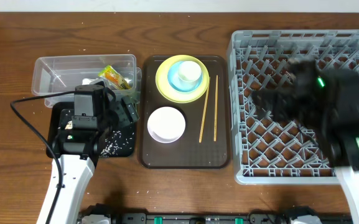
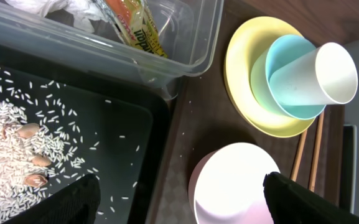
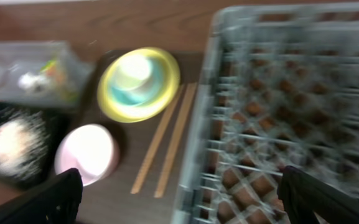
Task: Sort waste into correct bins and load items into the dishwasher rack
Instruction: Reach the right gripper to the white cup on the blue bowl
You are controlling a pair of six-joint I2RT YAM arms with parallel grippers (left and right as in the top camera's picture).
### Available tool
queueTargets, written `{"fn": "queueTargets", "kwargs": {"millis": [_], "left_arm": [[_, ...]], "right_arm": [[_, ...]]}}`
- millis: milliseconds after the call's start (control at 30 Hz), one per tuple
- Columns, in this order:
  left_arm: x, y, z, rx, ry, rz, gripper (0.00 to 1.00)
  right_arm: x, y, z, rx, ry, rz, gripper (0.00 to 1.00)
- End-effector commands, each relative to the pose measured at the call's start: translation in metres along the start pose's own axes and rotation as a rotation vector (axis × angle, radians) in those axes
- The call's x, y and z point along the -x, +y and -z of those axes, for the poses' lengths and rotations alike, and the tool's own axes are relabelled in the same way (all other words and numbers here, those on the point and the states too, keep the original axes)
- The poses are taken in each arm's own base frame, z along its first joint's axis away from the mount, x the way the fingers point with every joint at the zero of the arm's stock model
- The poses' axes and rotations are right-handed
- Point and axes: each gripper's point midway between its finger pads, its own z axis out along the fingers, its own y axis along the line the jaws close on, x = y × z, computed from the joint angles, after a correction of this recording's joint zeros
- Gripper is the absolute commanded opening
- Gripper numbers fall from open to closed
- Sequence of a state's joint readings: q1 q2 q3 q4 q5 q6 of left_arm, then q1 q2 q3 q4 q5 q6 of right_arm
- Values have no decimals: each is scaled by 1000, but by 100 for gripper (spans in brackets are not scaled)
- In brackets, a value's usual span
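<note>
left fingers [image 2: 73,202]: wide, empty, over black tub [image 2: 123,124]
right fingers [image 3: 48,199]: wide, empty
next: pull white cup [image 2: 316,78] straight up off blue bowl [image 2: 284,46] first

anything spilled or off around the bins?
Nothing major: rice is strewn loose across the black tub floor beyond the main heap, with a few brown bits in the heap. A speck or two may lie on the brown tray beside it, too small to confirm. The wrapper and white scrap sit in the clear tub.
</note>
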State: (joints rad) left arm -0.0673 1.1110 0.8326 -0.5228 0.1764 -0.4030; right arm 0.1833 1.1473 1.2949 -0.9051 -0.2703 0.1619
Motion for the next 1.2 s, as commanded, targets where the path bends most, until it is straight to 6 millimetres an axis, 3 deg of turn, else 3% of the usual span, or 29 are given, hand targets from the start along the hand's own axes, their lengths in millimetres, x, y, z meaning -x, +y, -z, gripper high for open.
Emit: {"fn": "queueTargets", "kwargs": {"millis": [0, 267, 400, 533, 800, 1167], "left_arm": [[10, -3, 4, 1, -27, -10, 87], [11, -4, 3, -2, -31, -11, 90], [11, -4, 3, -2, -32, -11, 90], [11, -4, 3, -2, -31, -11, 91], [11, -4, 3, -2, -31, -11, 90], [11, -4, 3, -2, -31, -11, 91]], "right_arm": [[1, 39, -27, 189, 115, -3, 99], [-36, 75, -102, 204, 299, 87, 99], [-28, 106, -123, 268, 243, 128, 99], [-27, 119, -126, 287, 234, 110, 99], [-24, 118, -126, 277, 223, 124, 99], [64, 107, -104, 186, 172, 109, 98]]}}
